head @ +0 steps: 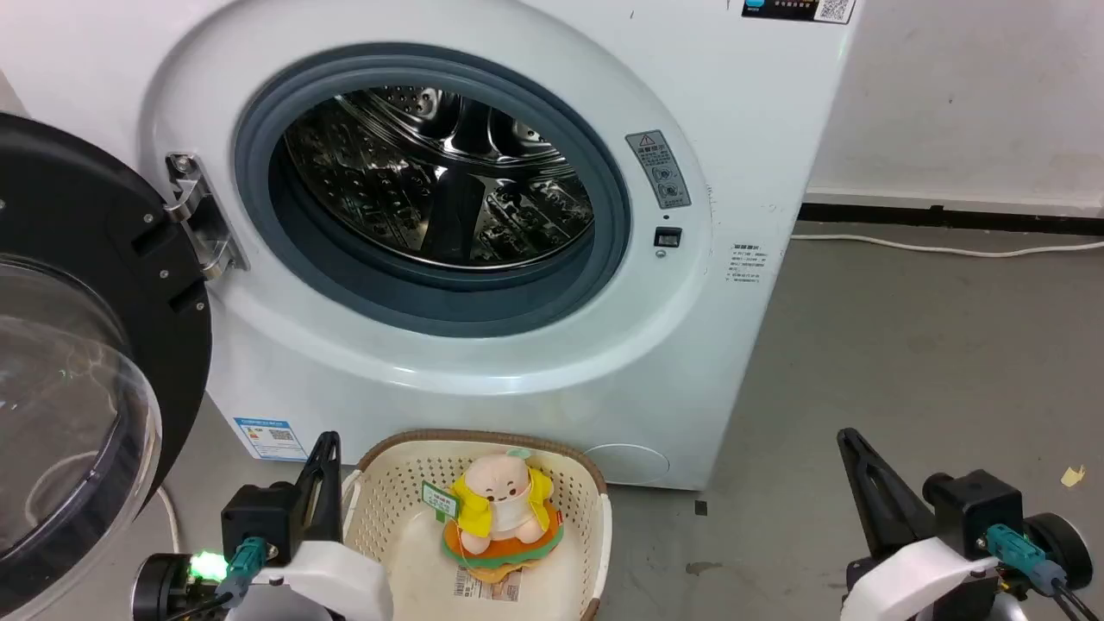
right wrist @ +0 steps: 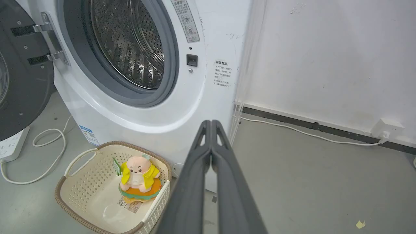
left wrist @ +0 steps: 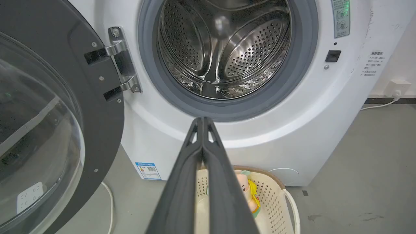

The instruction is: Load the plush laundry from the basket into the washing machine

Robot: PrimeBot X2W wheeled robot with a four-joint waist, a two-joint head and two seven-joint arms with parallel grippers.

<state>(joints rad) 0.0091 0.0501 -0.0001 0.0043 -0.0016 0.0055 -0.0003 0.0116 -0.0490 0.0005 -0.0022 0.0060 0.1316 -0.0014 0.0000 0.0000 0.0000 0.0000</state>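
The plush laundry (head: 500, 513) (right wrist: 139, 177), a peach-headed toy in a yellow jacket on an orange-and-green base, sits upright in the cream basket (head: 388, 509) (right wrist: 84, 195) on the floor before the washing machine (head: 759, 155). The machine's steel drum (head: 440, 172) (left wrist: 224, 48) stands exposed, its door (head: 78, 362) (left wrist: 48, 123) swung out to the left. My left gripper (head: 329, 440) (left wrist: 202, 119) hangs shut and empty just left of the basket. My right gripper (head: 847, 435) (right wrist: 210, 122) is shut and empty over bare floor, well right of the basket. In the left wrist view my fingers (left wrist: 182, 195) cover part of the plush laundry (left wrist: 248, 191).
A white cable (head: 949, 248) runs along the black skirting to a wall socket (right wrist: 388, 128). A power strip (right wrist: 11, 146) with a looped cord (right wrist: 48, 152) lies on the floor under the door. Grey floor (head: 906, 371) opens to the right of the machine.
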